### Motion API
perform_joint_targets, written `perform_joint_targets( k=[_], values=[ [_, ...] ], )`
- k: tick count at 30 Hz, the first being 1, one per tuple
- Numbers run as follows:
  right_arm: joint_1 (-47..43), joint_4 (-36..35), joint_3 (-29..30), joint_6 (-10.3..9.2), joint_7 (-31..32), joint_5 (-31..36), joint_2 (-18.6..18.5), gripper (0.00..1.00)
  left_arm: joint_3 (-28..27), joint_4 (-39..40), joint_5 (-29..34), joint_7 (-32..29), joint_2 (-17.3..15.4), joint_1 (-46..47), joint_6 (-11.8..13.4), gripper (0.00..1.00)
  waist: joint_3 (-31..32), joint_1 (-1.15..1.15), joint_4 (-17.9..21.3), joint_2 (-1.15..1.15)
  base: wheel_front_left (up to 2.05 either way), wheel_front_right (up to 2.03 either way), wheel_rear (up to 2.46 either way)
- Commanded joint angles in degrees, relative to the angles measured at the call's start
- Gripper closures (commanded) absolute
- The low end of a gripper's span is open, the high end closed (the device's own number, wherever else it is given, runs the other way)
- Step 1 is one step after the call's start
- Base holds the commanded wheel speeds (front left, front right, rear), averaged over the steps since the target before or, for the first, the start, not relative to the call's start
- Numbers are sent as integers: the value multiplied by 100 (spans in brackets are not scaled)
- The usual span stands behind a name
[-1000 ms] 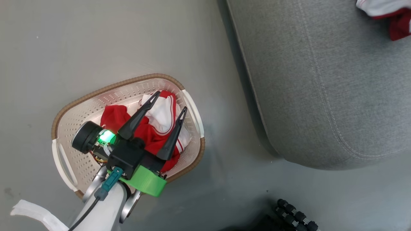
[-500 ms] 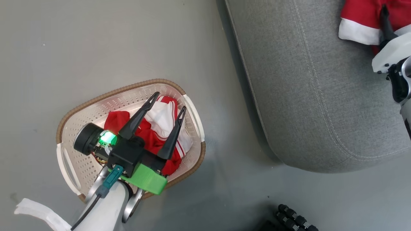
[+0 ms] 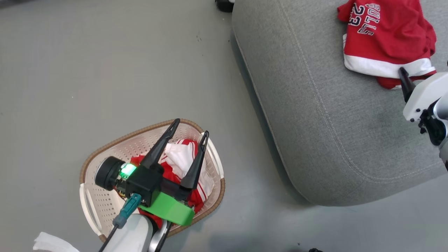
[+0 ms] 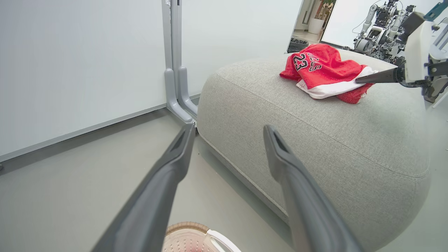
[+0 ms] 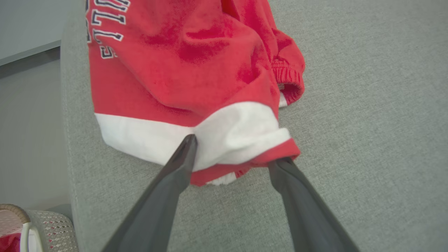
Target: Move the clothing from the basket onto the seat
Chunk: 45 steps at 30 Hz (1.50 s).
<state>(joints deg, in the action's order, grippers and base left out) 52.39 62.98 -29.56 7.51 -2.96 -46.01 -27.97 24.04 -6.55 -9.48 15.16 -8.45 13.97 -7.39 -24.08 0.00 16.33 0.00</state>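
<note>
Check the left gripper [image 3: 191, 126]: its two long dark fingers [image 3: 158, 150] stand spread in a V, tips well apart. Directly behind the jaws you will find a black housing [image 3: 145, 182], a lit green indicator [image 3: 127, 169], a green collar [image 3: 169, 211] and the pale forearm [image 3: 134, 236]. The right gripper [image 5: 235, 149] likewise has its fingers parted; a white wrist housing [image 3: 421, 96] sits behind its jaws.
</note>
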Motion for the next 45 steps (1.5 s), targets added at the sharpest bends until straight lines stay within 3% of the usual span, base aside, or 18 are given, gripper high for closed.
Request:
perform_joint_targets(
  k=[1,6,14,16,20,25,30,38,45],
  values=[
    [-177,-61,-108,-4,127,-134,-73,0,-45,-12,-20,-2,57,-144,-18,0,578,0,18,0,0,0,0],
    [-421,-382,-543,-4,-17,-285,-295,0,-187,22,-43,-2,231,-446,-18,0,1124,0,51,0,0,0,0],
    [-830,-1509,-925,-3,-1127,-585,-680,0,-659,183,-121,-2,462,-1068,-18,0,1959,0,-34,0,0,0,0],
    [-941,-1911,-853,-3,-1212,-584,-795,0,-802,233,-113,-2,506,-1169,-18,0,2066,0,-85,0,0,0,0],
    [-1430,-3052,-99,-3,-1220,-256,-807,0,-1113,275,-37,-2,525,-1351,-18,0,2243,0,-255,0,0,0,0],
    [-2448,-4381,800,-3,-1224,459,-438,0,-1414,294,-58,-2,549,-1524,-17,0,2430,0,-547,0,0,0,0],
    [-3409,-5220,1099,-3,-1225,1131,79,0,-1579,297,-239,-3,550,-1669,-18,0,2551,0,-851,0,0,0,0],
    [-4514,-5576,1247,-3,-1226,1857,883,0,-1736,137,-365,-2,551,-1895,-9,0,2685,0,-1328,0,0,0,0],
    [-5098,-5724,1473,-3,-1226,2202,1345,0,-1726,72,-418,-2,551,-2087,87,0,2777,0,-1568,0,0,0,0]
  ],
)
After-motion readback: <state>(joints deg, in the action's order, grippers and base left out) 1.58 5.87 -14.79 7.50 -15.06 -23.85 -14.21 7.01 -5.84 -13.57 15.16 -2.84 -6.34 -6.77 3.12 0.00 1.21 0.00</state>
